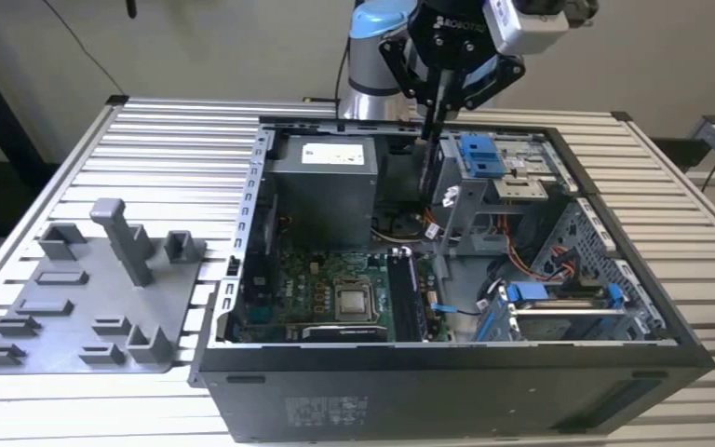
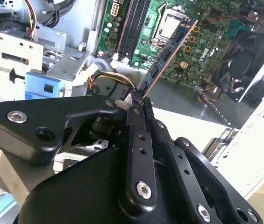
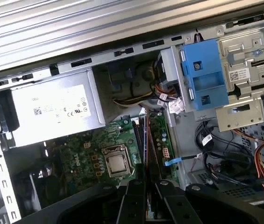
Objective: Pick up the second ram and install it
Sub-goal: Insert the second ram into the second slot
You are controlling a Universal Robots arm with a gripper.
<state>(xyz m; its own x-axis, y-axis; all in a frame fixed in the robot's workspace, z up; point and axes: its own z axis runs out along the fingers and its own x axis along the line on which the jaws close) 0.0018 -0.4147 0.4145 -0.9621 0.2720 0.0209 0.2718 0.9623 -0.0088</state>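
- While I scan from the exterior view's left, the fixture (image 1: 90, 307) sits beside the case (image 1: 457, 391).
- My gripper (image 1: 432, 130) pinches the ram (image 2: 167, 53) by its end, above the motherboard (image 3: 103, 154).
- I judge it light, stiff, fragile; edge-only hold.

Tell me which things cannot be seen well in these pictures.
- The second ram: its gripped end is hidden between the tool fingers in the second wrist view.
- Memory slots: partly covered by the ram, first wrist view.
- Gray fixture plate: details too small, exterior view.
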